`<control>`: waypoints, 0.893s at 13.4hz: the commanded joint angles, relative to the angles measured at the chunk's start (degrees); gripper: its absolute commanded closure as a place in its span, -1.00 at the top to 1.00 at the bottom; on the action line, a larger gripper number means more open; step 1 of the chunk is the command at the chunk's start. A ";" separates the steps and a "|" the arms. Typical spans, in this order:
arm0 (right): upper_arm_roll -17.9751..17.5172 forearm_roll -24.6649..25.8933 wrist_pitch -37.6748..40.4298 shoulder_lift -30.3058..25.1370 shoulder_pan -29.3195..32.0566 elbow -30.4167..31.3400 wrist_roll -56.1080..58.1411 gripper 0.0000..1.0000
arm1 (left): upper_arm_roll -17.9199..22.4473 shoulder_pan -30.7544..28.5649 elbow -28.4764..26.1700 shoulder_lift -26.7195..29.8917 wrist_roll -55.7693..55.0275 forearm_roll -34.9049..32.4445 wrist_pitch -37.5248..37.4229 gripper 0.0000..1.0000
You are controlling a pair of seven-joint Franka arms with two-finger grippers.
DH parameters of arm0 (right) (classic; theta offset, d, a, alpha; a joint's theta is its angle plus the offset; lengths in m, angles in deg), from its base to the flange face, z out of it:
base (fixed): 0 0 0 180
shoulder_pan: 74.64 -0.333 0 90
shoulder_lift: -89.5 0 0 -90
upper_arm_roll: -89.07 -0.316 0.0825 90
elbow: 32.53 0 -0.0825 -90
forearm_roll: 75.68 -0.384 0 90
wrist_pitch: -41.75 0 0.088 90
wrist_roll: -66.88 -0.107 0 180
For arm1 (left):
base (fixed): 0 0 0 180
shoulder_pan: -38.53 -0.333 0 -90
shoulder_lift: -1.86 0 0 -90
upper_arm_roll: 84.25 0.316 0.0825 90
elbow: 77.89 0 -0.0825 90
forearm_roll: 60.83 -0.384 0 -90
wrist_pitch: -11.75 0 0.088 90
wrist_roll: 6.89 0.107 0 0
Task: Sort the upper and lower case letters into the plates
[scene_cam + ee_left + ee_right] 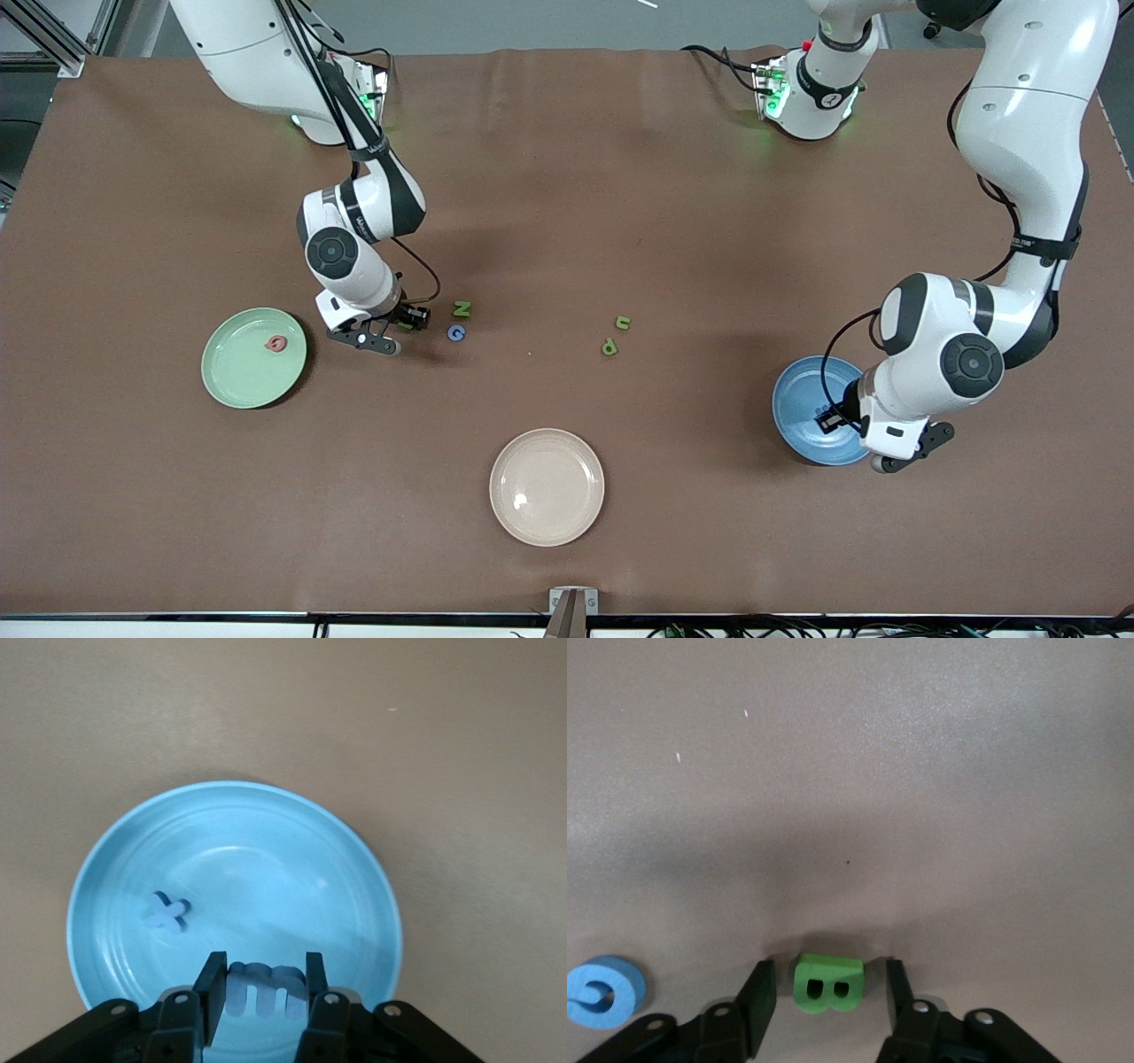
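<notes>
While the right gripper point(824, 992) straddles a green B point(827, 983), fingers spread and not touching it, a blue G point(455, 332) and green N point(461, 308) crowd just beside it. Toward the right arm's end lies the mint plate point(239, 377), holding a red letter point(276, 343). Over the blue plate point(266, 833), the left gripper point(262, 992) pinches a pale m point(264, 989) near a blue x point(166, 912). Bare cloth surrounds both plates.

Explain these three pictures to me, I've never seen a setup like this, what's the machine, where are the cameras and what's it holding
Two white robot arms with two-finger grippers sort foam letters into plates. One picture looks down across the table; the others come from wrist cameras.

The left gripper holds a blue m over the blue plate, where a blue x lies.

The right gripper is down at the table, its fingers astride a green B without touching it.

The green plate holds a red letter. The beige plate sits nearest the front camera.
</notes>
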State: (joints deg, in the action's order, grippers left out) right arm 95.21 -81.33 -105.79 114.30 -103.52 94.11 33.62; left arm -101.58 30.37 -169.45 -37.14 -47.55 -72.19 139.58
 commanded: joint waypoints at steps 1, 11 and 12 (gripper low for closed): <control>0.18 -0.33 -1.42 0.41 -0.40 0.54 -0.67 0.02 | -0.33 -0.54 -0.38 -1.00 0.41 -0.78 0.40 -0.65; 0.27 -0.33 0.67 -1.42 -0.31 0.45 -0.49 -0.60 | -6.11 0.07 -10.30 6.91 -9.50 -0.69 1.01 1.00; 0.36 -0.24 2.34 -2.56 0.04 0.37 -0.06 -0.60 | -7.88 0.07 -10.49 7.00 -12.57 -0.69 1.10 1.00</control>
State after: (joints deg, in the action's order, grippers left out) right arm 95.12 -81.40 -105.83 114.21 -103.56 93.85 33.62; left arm -106.88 30.25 -175.74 -33.49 -55.02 -72.19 140.18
